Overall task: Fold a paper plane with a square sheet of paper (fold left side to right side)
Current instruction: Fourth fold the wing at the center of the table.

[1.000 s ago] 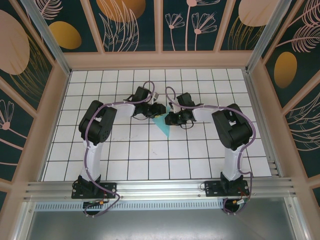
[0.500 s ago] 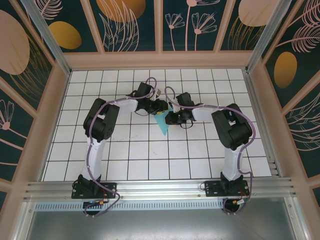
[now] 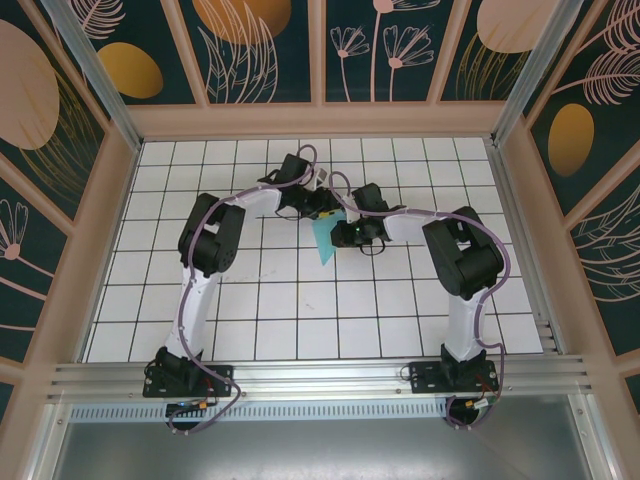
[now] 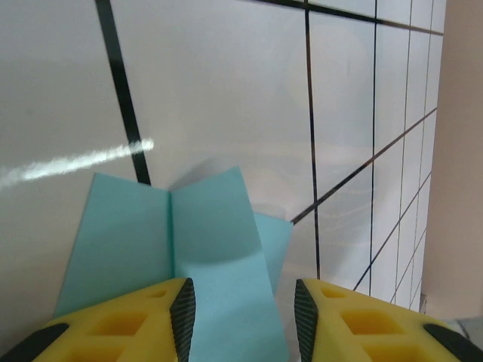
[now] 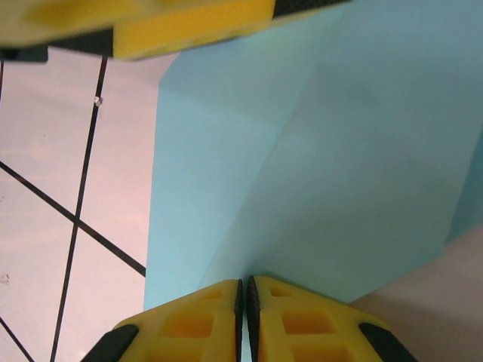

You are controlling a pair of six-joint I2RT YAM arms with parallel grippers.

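The square sheet of paper (image 3: 324, 244) is light turquoise, folded into a narrow angular shape with its point toward the near side, at the middle of the tiled table. My right gripper (image 3: 341, 236) holds it from the right. In the right wrist view its jaws (image 5: 244, 285) are shut on the paper's edge (image 5: 317, 151), where a crease runs outward. My left gripper (image 3: 327, 212) sits at the paper's far end. Its jaws (image 4: 241, 292) are open, with a creased flap of paper (image 4: 215, 241) lying between the fingers. A left finger (image 5: 189, 23) shows at the top of the right wrist view.
The white grid table (image 3: 300, 300) is fenced by wooden walls (image 3: 320, 120) at the back and both sides. A metal rail (image 3: 320, 378) with the arm bases runs along the near edge. Both arms reach inward and nearly meet over the paper.
My left gripper has moved right and toward the far side, over the paper's far end. The paper has gone from a wider triangle to a narrower shape. The right gripper has kept its grip.
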